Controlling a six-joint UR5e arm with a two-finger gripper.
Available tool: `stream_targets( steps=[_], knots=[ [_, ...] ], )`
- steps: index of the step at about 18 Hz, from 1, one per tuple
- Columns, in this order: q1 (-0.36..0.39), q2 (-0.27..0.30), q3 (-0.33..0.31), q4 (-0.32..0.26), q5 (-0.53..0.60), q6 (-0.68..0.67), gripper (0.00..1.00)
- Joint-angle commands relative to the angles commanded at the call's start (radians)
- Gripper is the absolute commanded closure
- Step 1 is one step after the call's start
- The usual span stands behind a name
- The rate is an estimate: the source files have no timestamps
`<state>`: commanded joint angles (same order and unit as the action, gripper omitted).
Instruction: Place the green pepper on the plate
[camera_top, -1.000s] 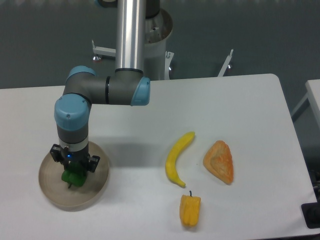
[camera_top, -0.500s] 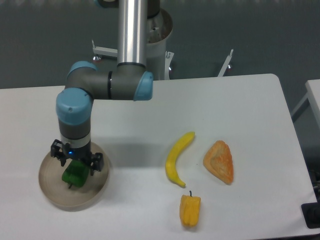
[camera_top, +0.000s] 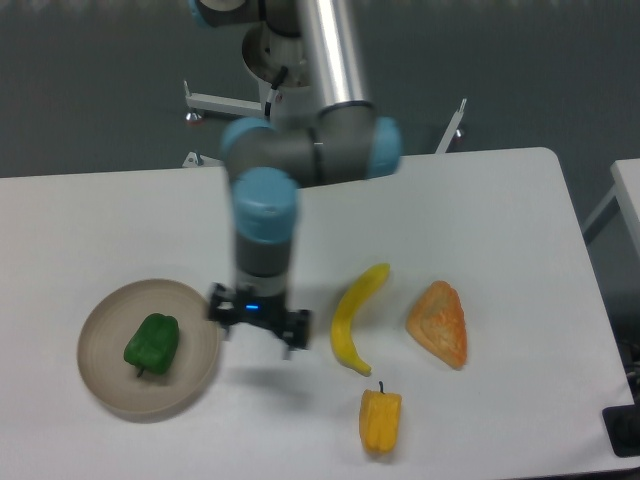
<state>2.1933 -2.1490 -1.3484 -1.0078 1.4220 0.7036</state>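
Observation:
The green pepper (camera_top: 152, 343) lies on the beige round plate (camera_top: 103, 385) at the front left of the table, stem pointing to the front. My gripper (camera_top: 259, 331) hangs above the bare table to the right of the plate, well apart from the pepper. Its fingers are spread and hold nothing.
A yellow banana (camera_top: 354, 315) lies just right of the gripper. An orange triangular pastry (camera_top: 439, 323) lies further right. A yellow-orange pepper (camera_top: 380, 419) sits near the front edge. The arm's base post (camera_top: 290, 60) stands at the back.
The gripper opened over the plate and let go of the green pepper, which stays on the plate. The arm then rose and swung right, clear of the plate.

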Motion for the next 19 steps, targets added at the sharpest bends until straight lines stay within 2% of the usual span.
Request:
stream_targets(
  steps=[2, 6, 11, 19],
  knots=[
    [0.041, -0.02, 0.009, 0.002, 0.003, 0.078, 0.0],
    [0.066, -0.071, 0.055, 0.002, 0.084, 0.167, 0.0],
    [0.068, -0.107, 0.1, 0.003, 0.094, 0.174, 0.0],
    [0.069, -0.112, 0.107, 0.005, 0.094, 0.209, 0.0]
  ],
)
